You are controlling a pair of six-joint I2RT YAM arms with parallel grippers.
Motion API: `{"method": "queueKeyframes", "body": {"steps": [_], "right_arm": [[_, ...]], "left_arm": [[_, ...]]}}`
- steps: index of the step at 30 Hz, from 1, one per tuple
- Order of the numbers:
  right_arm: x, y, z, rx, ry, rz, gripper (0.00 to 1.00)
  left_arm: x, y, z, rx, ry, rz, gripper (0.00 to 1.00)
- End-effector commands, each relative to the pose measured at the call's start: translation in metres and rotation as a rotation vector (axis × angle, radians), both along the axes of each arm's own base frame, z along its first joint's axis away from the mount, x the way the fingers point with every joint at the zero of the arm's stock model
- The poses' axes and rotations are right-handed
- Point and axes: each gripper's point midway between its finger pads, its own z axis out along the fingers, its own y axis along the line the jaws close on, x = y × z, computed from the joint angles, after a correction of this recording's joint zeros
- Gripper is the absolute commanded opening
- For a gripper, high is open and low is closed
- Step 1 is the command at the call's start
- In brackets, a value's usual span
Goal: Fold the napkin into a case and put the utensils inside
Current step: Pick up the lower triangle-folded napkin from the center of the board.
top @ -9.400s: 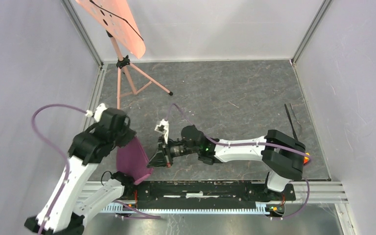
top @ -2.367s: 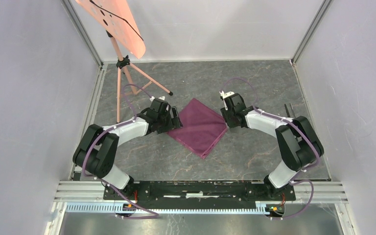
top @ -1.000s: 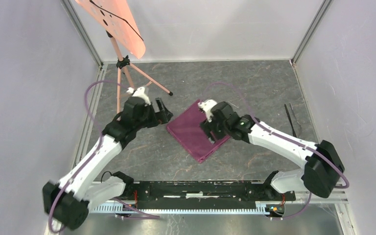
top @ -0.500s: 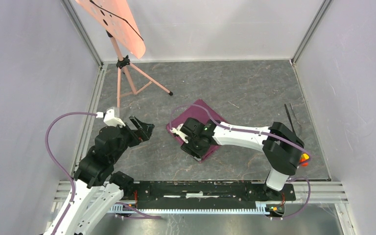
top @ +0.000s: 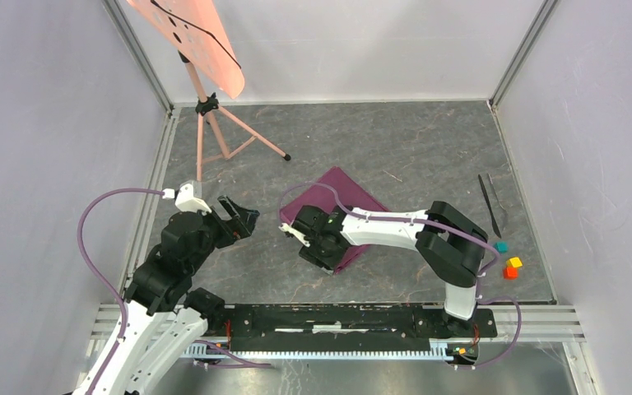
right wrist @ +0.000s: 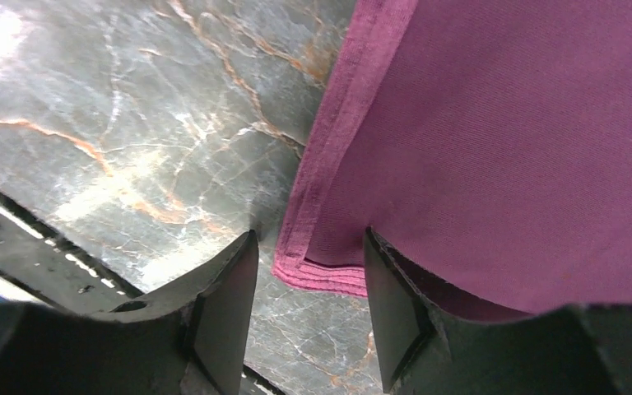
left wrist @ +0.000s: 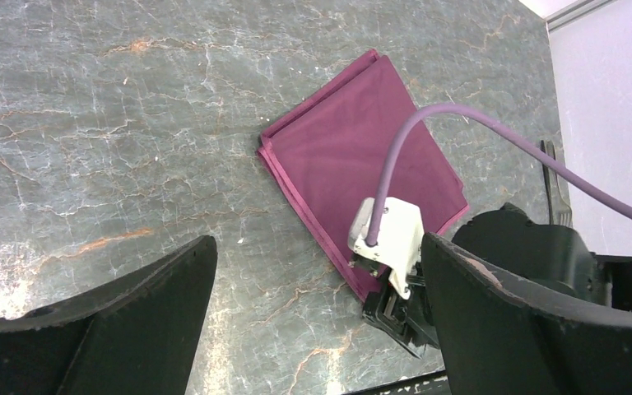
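Observation:
The plum napkin (top: 347, 200) lies folded flat on the marble floor, mid-table. My right gripper (top: 322, 253) is low at its near corner. In the right wrist view its jaws (right wrist: 309, 247) stand apart with the layered corner of the napkin (right wrist: 494, 140) between them, and the right finger is over the cloth. My left gripper (top: 243, 212) hovers wide open to the left of the cloth, holding nothing. Its wrist view shows the napkin (left wrist: 362, 156) and the right gripper (left wrist: 395, 309) ahead. The utensils (top: 490, 204) lie at the far right, a fork (left wrist: 561, 185) among them.
A pink tripod stand (top: 214, 123) with a tilted orange board stands at the back left. Teal (top: 502, 246), yellow (top: 515, 262) and orange (top: 509, 272) cubes sit near the right edge. Metal rails border the floor, and white walls enclose it.
My right gripper slid from the middle of the napkin down to its near corner, and its jaws are now closing. The left arm pulled back from the cloth, then held still.

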Motion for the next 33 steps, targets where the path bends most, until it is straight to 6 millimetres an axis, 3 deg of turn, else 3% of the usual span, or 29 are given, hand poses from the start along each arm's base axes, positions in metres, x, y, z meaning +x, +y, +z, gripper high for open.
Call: {"method": "queueKeyframes", "body": {"steps": [1,4,8,12,18,21,27,33], "right_arm": [[0.01,0.004,-0.003,-0.032,-0.045,-0.014,0.53],[0.012,-0.002,-0.013,-0.066,-0.057,-0.018,0.4],[0.012,-0.007,-0.021,-0.075,-0.067,-0.019,0.15],[0.015,0.005,-0.009,0.01,-0.086,-0.014,0.0],[0.007,0.027,0.017,0.262,-0.002,-0.024,0.0],[0.0,0.032,0.028,0.399,0.065,-0.038,0.0],[-0.01,0.03,0.036,0.55,0.166,-0.062,0.0],[-0.011,0.021,0.04,0.64,0.207,-0.09,0.0]], "left_arm": [[0.001,0.001,0.005,-0.015,-0.011,0.014,1.0],[0.002,0.002,0.007,-0.007,-0.013,0.016,1.0],[0.004,0.002,0.006,0.001,-0.007,0.019,1.0],[0.008,-0.001,-0.005,0.004,0.032,0.02,1.0],[0.014,-0.01,-0.051,-0.049,0.24,0.105,1.0],[0.017,-0.027,-0.076,-0.12,0.368,0.119,1.0],[0.034,-0.076,-0.101,-0.302,0.479,0.025,1.0],[0.047,-0.1,-0.129,-0.403,0.54,0.011,1.0]]}}
